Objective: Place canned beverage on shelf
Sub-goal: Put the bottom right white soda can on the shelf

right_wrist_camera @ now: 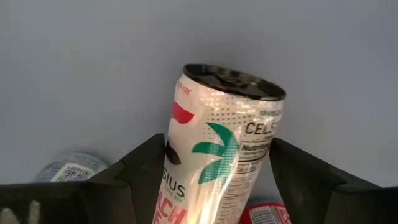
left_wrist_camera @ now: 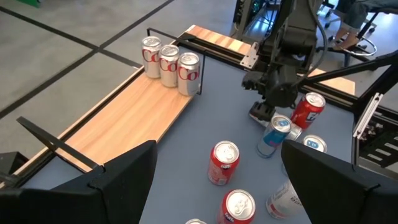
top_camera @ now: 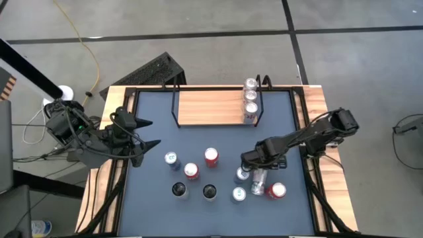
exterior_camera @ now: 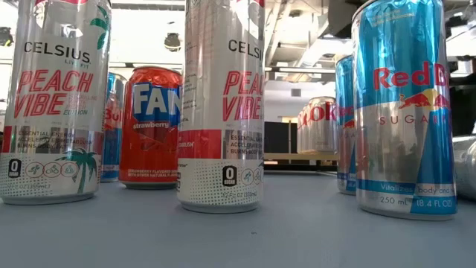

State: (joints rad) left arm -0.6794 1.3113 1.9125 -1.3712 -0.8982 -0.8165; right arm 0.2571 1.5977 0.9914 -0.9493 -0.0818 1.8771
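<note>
Here, a tall silver Celsius can (right_wrist_camera: 221,155) is between the right gripper (top_camera: 259,173) fingers at about four o'clock on the counter (top_camera: 218,142), not yet gripped. The shelf (top_camera: 208,107) waits at twelve o'clock. The left gripper (top_camera: 151,133) is parked open at nine o'clock.

Tabletop (top_camera: 218,142): dark grey, wood-edged. Floor (top_camera: 198,20) around it grey concrete with dark seam lines. Yellow cable (top_camera: 84,46) loops over the floor off the far left corner; white cable (top_camera: 30,129) curls on the floor at left. Black ribbed block (top_camera: 151,71) lies on the floor just beyond the tabletop's far left corner. Office chair base (left_wrist_camera: 354,43) stands in the room past the tabletop.
</note>
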